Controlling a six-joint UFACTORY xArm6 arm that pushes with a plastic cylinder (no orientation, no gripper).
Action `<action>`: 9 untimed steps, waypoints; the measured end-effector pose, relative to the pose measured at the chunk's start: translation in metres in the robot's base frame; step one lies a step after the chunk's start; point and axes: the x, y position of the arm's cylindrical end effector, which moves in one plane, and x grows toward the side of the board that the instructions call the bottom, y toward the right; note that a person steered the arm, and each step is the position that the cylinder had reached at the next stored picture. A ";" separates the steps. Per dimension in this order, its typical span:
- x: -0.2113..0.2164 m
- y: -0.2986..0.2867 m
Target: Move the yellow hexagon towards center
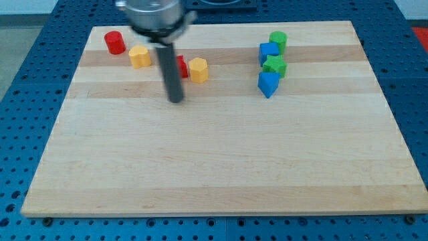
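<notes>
The yellow hexagon (pixel 198 69) lies on the wooden board (pixel 221 161) at the upper middle-left. A red block (pixel 180 66) touches its left side and is partly hidden behind my rod. My tip (pixel 176 100) rests on the board just below and to the left of the yellow hexagon, apart from it. A second yellow block (pixel 140 57) lies further left, and a red cylinder (pixel 115 42) sits near the top left corner.
At the upper right stands a cluster: a green cylinder (pixel 278 40), a blue block (pixel 269 51), a green block (pixel 275 65) and a blue block (pixel 268 84). Blue perforated table surrounds the board.
</notes>
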 end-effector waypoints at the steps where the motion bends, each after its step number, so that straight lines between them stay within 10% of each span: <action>1: -0.012 0.073; 4: -0.112 0.087; 7: -0.031 0.041; 9: -0.114 0.035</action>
